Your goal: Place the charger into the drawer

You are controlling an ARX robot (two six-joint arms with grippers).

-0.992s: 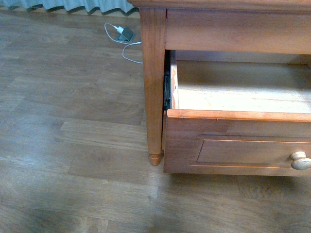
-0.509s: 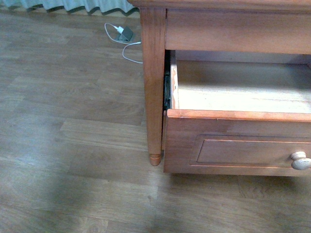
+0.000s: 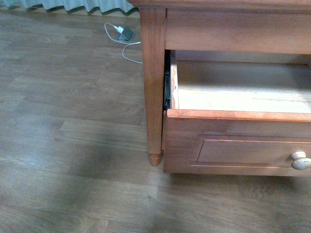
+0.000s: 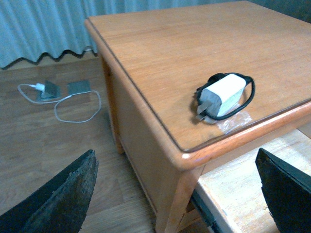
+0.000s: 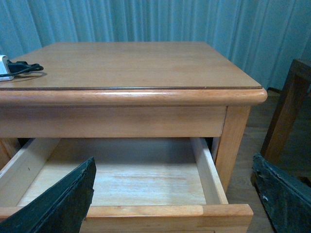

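On the wooden floor (image 3: 73,145) at far left, near the curtain (image 3: 73,5), a grey-green block (image 3: 126,33) lies with a loose white cable (image 3: 127,51). The floor in front of it is open up to the table leg (image 3: 154,87). Right of the leg the drawer (image 3: 233,143) stands pulled out, its front board well forward of the frame. Its pale bottom board is in plain view and its round knob (image 3: 300,160) sits at the picture's right edge.

The charger (image 4: 223,95) is not in the drawer. It lies on the surface (image 4: 184,43) above, near the rounded front edge and the corner over that leg, with its black cable looped round the white plug block.

The left fingers (image 4: 63,194) are wide apart and hold nothing, hanging off that corner.

The right fingers (image 5: 63,199) are also spread and hold nothing. They face the open drawer from the front, with its rim between them. A dark wooden post (image 5: 284,111) stands beside the table's other front leg, apart from it.
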